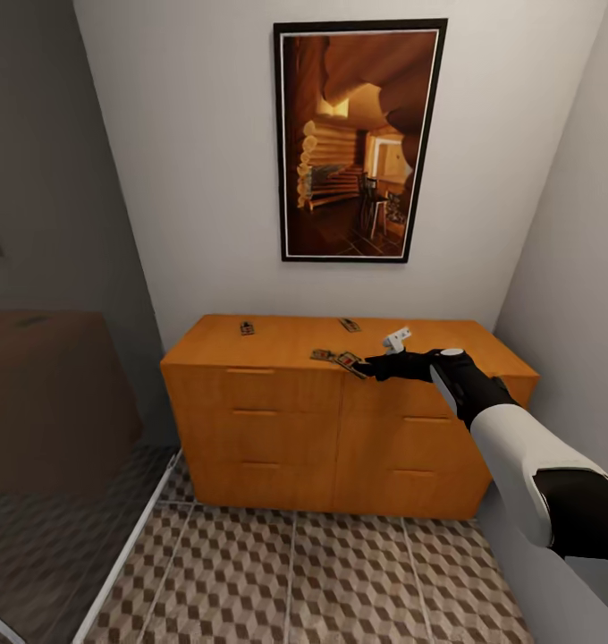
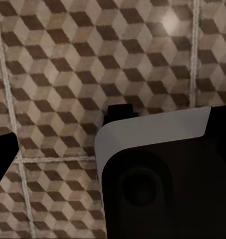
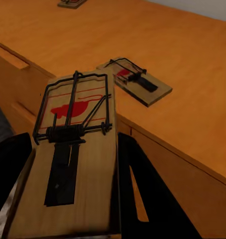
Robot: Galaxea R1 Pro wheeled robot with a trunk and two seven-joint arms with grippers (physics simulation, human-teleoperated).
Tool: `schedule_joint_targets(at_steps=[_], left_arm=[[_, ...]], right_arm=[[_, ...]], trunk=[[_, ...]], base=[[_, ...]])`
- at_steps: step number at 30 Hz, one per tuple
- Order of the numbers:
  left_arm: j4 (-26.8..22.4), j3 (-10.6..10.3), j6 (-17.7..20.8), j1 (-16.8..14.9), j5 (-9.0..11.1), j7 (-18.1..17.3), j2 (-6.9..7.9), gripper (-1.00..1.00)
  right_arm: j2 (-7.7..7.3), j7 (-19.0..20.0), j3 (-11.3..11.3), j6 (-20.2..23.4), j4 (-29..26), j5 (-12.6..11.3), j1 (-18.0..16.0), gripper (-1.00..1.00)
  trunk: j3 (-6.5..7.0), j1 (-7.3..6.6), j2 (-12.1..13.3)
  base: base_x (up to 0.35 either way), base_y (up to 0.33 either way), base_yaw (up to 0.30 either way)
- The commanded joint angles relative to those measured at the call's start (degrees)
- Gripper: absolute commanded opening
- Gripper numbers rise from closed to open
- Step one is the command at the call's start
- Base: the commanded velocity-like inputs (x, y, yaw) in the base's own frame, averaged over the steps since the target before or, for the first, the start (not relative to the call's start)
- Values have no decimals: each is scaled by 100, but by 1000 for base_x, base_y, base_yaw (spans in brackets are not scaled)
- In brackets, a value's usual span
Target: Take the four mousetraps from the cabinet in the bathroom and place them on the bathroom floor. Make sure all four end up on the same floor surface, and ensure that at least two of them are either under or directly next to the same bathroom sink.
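Evenly, softly lit render; no hard shadows. Faint bright sheen on floor tiles (image 2: 172, 22) in left wrist view. Slightly soft, blocky detail throughout; dim behind dark glass (image 1: 45, 402).

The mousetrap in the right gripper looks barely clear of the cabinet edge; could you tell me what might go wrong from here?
The held mousetrap sits between the right gripper fingers by its long edges; it may twist or slip out.

A second mousetrap lies just behind it near the cabinet front edge; a careless move could knock it off.
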Motion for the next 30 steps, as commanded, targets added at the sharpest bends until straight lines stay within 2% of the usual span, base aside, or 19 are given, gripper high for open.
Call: schedule_joint_targets(at_steps=[1,11,17,25,26,30], left_arm=[[-10,-33,19,-2,3,-6,5,100],[-11,-33,19,-1,3,-6,5,100],[-7,-39,19,0,3,-6,5,100],[-8,-35,19,0,3,-6,5,100],[-10,-34,19,2,3,-6,5,100],[-16,-33,19,2,1,-6,2,100]], right_arm=[[-2,5,12,29,-7,17,-2,-100],[-6,-16,12,9,53,8,-2,-100],[-4,-43,12,-108,464,13,-1,-100],[17,-334,20,-941,1452,8,-3,-100],[23,-402,20,-1251,1889,8,-2,-100],[21,-452,21,-1694,2306,13,11,-100]], trunk=[[-6,-3,-4],[-6,-3,-4],[-6,-3,-4],[-6,-3,-4],[-6,-3,-4],[-6,-3,-4]], base=[[-273,159,0],[-273,159,0],[-268,149,0],[-179,89,0],[-19,10,0],[-10,5,0]])
